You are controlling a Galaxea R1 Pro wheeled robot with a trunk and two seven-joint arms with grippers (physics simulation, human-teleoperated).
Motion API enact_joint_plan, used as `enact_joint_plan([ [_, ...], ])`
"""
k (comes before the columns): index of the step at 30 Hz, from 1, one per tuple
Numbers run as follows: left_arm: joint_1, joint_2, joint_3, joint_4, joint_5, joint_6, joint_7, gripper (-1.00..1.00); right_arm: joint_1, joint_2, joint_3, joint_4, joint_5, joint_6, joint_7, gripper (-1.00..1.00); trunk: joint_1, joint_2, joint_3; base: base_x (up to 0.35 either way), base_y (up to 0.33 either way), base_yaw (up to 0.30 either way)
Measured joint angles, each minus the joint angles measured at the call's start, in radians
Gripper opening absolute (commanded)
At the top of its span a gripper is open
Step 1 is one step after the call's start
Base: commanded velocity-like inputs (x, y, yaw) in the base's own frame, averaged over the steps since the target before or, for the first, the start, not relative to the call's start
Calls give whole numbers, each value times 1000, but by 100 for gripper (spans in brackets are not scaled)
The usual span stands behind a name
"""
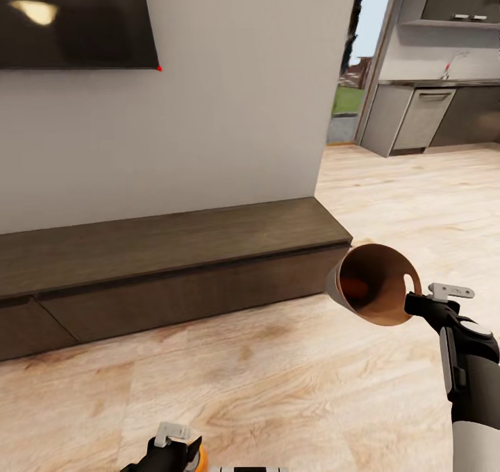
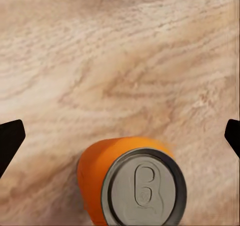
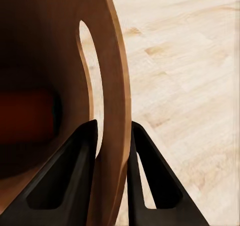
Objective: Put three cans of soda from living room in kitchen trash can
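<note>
A bright orange can of soda (image 2: 145, 186) with a pale grey top stands over the wood floor, just under my left gripper (image 2: 121, 135). That gripper's dark fingertips (image 2: 10, 138) are spread wide and do not touch the can. In the head view the same can (image 1: 196, 460) peeks out beside the left gripper (image 1: 182, 452) at the bottom edge. My right gripper (image 1: 414, 304) is shut on the rim of the brown trash can (image 1: 386, 272), which is tipped on its side. One finger is inside the wall (image 3: 50, 46) and one outside. A reddish can (image 1: 357, 288) lies deep inside it.
A long, low dark wood TV bench (image 1: 173, 250) runs along the white wall ahead, with a dark screen (image 1: 76, 17) above it. To the right, past the wall's end, open wood floor (image 1: 417, 194) leads to grey kitchen cabinets (image 1: 423, 114).
</note>
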Motion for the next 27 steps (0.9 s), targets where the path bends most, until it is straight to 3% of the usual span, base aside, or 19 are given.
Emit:
enact_joint_plan([
  [11, 1, 0, 0, 0, 3, 1, 1, 100, 0, 0, 2, 0, -1, 0, 0, -100, 0, 0, 0, 0, -46, 0],
  [23, 1, 0, 0, 0, 2, 1, 1, 100, 0, 0, 32, 1, 1, 0, -1, -100, 5, -3, -46, 0, -1, 0],
  [27, 1, 0, 0, 0, 2, 1, 1, 100, 0, 0, 32, 1, -2, 1, -1, -100, 5, -3, -46, 0, 0, 0],
])
